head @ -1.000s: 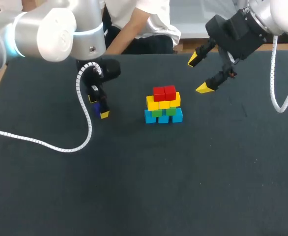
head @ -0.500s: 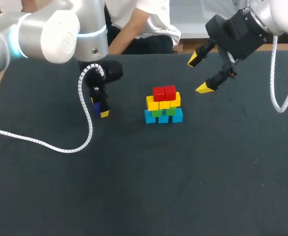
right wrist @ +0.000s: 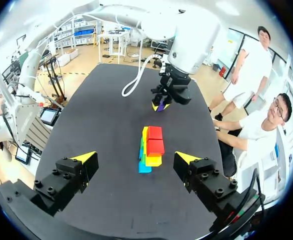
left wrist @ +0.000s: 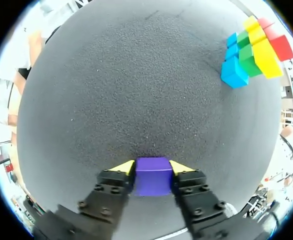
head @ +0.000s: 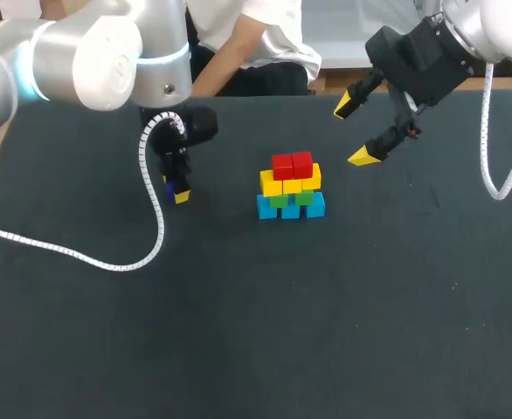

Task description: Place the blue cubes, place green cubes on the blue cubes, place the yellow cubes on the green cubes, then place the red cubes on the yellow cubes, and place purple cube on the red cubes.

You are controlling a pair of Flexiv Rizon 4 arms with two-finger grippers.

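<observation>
In the head view, the left gripper [head: 173, 189] hides most of the purple cube [left wrist: 153, 175].

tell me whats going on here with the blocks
Two robot arms are building a block pyramid on the black table. The stack has blue cubes at the bottom, then green cubes, yellow cubes and red cubes on top. The left gripper is closing its fingers on the purple cube, off to the side of the stack and not yet placed. The right gripper is open and empty on the stack's other side.
</observation>
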